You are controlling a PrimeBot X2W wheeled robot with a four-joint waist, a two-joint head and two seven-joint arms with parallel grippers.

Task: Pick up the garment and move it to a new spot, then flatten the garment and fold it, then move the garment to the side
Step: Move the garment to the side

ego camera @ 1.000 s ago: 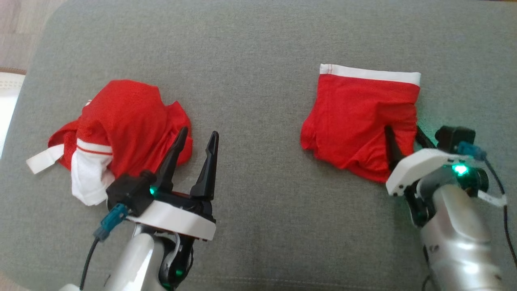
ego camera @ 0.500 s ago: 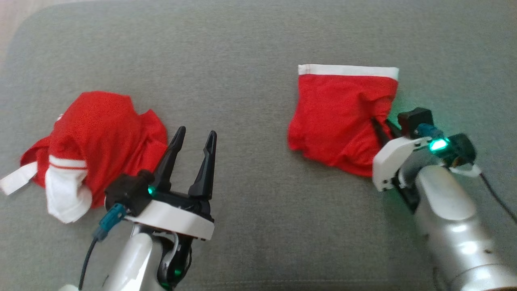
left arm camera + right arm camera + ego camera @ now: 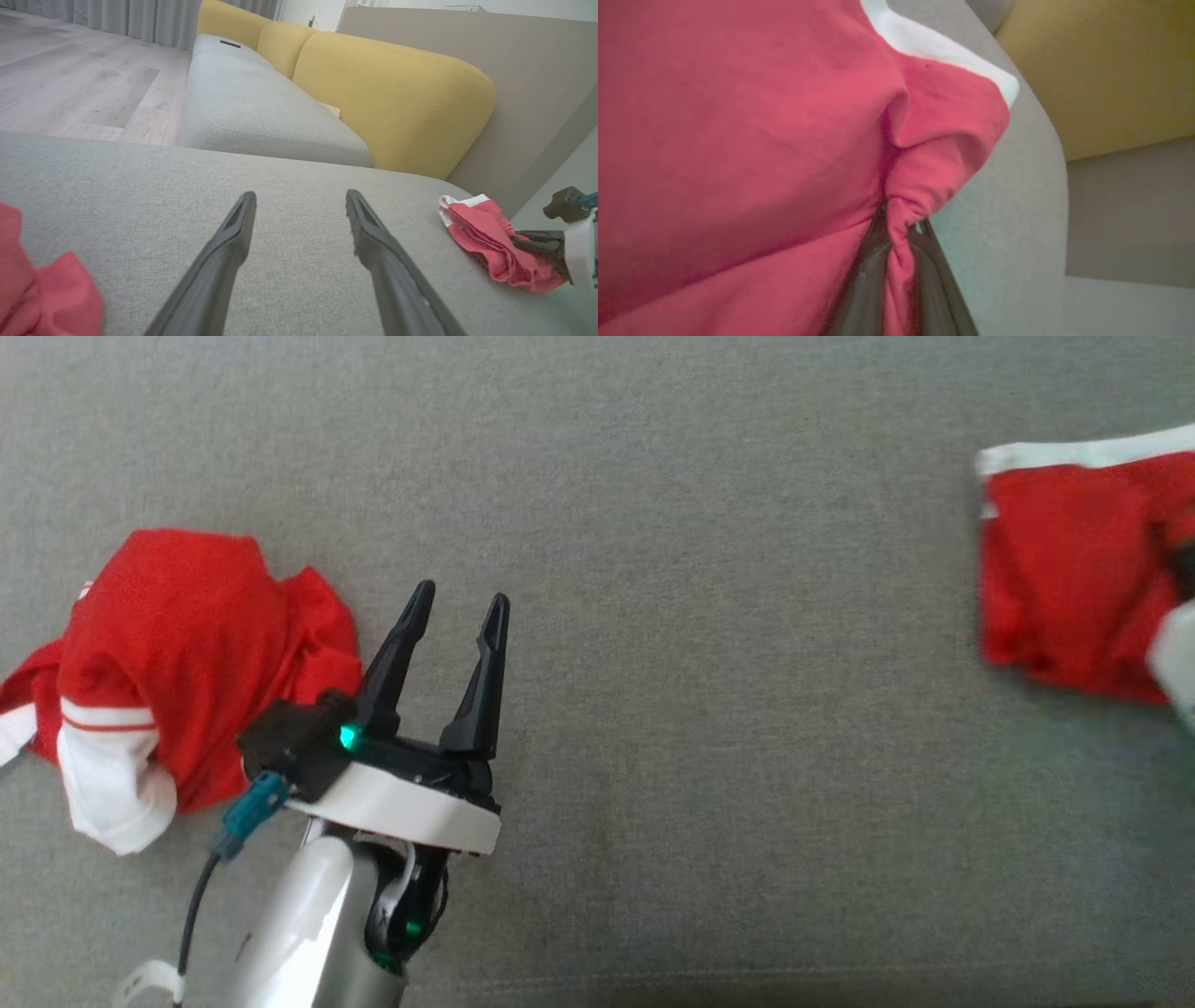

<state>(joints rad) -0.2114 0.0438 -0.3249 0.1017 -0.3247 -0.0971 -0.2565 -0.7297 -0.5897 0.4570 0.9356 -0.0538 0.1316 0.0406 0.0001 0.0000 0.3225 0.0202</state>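
Observation:
The garment [image 3: 1074, 588], red with a white waistband, lies folded at the far right of the grey cushion [image 3: 700, 616]. My right gripper [image 3: 899, 219] is shut on a bunched fold at its edge, with red cloth pinched between the dark fingers [image 3: 864, 275]. The left wrist view shows the same garment [image 3: 486, 233] with the right gripper [image 3: 537, 242] at its right end. My left gripper [image 3: 459, 599] stands open over bare cushion with nothing between its fingers, and it appears again as the left gripper [image 3: 299, 198] in its own wrist view.
A second, crumpled red and white garment [image 3: 187, 653] lies just left of my left gripper. Beyond the cushion are a grey sofa seat [image 3: 261, 112], yellow backrests [image 3: 392, 98], a beige wall panel [image 3: 537, 93] and wooden floor [image 3: 70, 79].
My right gripper has shut on the garment and pulled it to the right, away from the crumpled pile. The head camera has also shifted. My left gripper stays open.

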